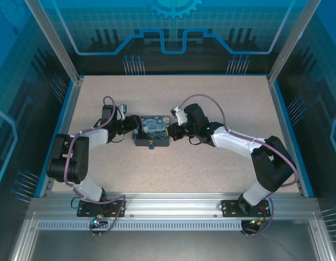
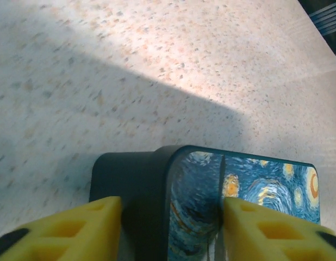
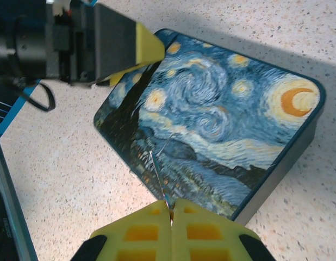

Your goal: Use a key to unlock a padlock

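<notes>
The right gripper pinches the key over the box. The left gripper straddles the box; grip unclear.

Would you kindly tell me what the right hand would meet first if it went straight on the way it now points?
The starry-night box: the right hand, shut on the key, points at its lid, so the key's tip would reach it first. Depth is unclear; the tip may already be touching.

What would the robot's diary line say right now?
left jaws: astride painted box end, grip unclear | right jaws: shut on key | key tip: over box's painted face
</notes>
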Robot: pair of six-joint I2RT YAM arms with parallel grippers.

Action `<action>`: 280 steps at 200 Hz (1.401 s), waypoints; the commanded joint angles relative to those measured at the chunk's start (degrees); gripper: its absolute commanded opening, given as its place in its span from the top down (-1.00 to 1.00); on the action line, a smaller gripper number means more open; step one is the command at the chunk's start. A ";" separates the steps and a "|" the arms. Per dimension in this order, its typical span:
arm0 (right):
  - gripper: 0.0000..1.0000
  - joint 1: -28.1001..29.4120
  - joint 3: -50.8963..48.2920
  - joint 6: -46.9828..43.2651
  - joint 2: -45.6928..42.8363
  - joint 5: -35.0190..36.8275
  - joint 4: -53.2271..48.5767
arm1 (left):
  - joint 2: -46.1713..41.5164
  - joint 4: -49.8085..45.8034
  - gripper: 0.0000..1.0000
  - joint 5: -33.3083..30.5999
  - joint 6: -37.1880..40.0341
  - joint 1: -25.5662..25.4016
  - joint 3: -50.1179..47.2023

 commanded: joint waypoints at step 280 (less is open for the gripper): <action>1.00 -3.66 -4.66 5.27 -0.76 1.87 -5.30 | -27.67 -1.00 -0.50 8.48 6.72 -11.98 -18.36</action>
